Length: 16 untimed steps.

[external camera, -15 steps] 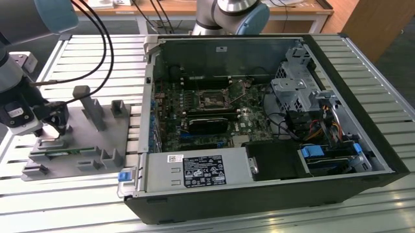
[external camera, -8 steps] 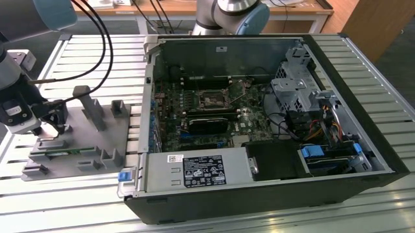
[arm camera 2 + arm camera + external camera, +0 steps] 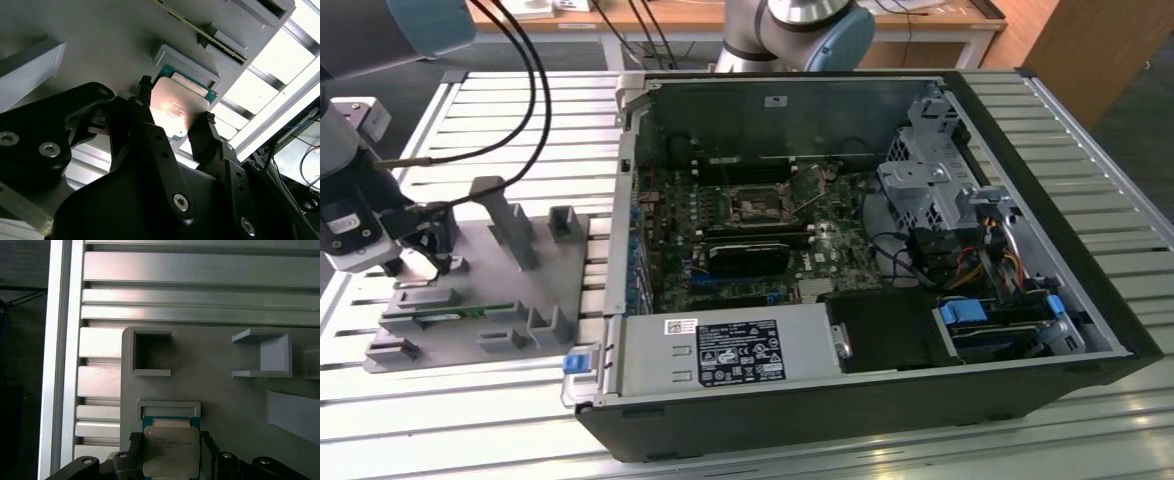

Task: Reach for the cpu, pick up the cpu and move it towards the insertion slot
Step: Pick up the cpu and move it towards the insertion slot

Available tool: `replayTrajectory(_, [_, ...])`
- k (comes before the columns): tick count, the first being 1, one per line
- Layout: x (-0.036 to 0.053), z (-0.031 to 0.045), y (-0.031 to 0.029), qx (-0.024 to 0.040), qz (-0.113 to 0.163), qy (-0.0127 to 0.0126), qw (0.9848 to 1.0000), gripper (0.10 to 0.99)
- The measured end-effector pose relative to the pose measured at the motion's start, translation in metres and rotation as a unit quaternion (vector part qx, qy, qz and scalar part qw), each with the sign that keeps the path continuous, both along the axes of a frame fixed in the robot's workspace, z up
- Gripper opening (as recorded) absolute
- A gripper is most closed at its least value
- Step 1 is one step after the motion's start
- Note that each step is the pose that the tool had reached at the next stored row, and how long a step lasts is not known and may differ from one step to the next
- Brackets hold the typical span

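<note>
The cpu point(image 3: 175, 107), a flat silvery square with a green rim, lies against a grey holder bracket point(image 3: 168, 406) on the grey fixture plate point(image 3: 507, 290). In both wrist views my gripper point(image 3: 177, 99) has one black finger on each side of the cpu point(image 3: 171, 450), and both appear to touch its edges. In the exterior view the gripper point(image 3: 420, 262) hangs low over the plate's corner at the view's left. The insertion slot point(image 3: 758, 205), a metal-framed square socket, sits on the motherboard inside the open computer case, well off toward the view's right.
Upright grey blocks point(image 3: 507, 225) rise from the fixture plate beside the gripper. The case's metal wall point(image 3: 630, 200) stands between plate and motherboard. A black card point(image 3: 750, 258) lies below the socket. Cables point(image 3: 520, 60) hang above the slatted aluminium table point(image 3: 454, 420).
</note>
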<state>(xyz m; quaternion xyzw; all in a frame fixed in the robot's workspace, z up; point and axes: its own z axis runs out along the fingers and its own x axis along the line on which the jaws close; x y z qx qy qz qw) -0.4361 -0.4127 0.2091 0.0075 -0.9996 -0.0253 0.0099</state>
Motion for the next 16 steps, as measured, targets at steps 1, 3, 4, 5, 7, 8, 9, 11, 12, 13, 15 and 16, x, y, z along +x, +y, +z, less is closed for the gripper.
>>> replayTrajectory(1, [0.0, 0.0007, 0.0, 0.0, 0.0, 0.0, 1.0, 0.541])
replayTrajectory(3, [0.0, 0.0025, 0.0, 0.0, 0.0, 0.0, 1.0, 0.541])
replayTrajectory(4, [0.0, 0.0034, 0.0, 0.0, 0.0, 0.0, 1.0, 0.541])
replayTrajectory(5, [0.0, 0.0042, 0.0, 0.0, 0.0, -0.0001, 1.0, 0.541])
replayTrajectory(7, [0.0, 0.0062, 0.0, 0.0, 0.0, 0.0, 1.0, 0.541])
replayTrajectory(8, [0.0, 0.0071, 0.0, 0.0, 0.0, 0.0, 1.0, 0.541])
replayTrajectory(9, [0.0, 0.0082, 0.0, 0.0, 0.0, 0.0, 1.0, 0.541])
replayTrajectory(11, [0.0, 0.0105, 0.0, 0.0, 0.0, 0.0, 1.0, 0.541])
replayTrajectory(12, [0.0, 0.0114, 0.0001, 0.0, 0.0, 0.0, 1.0, 0.541])
replayTrajectory(13, [0.0, 0.0124, 0.0001, 0.0, 0.0, 0.0, 1.0, 0.541])
replayTrajectory(15, [0.0, 0.0145, 0.0001, 0.0, 0.0, 0.0, 1.0, 0.541])
replayTrajectory(16, [0.0, 0.0155, 0.0001, 0.0, 0.0, 0.0, 1.0, 0.541])
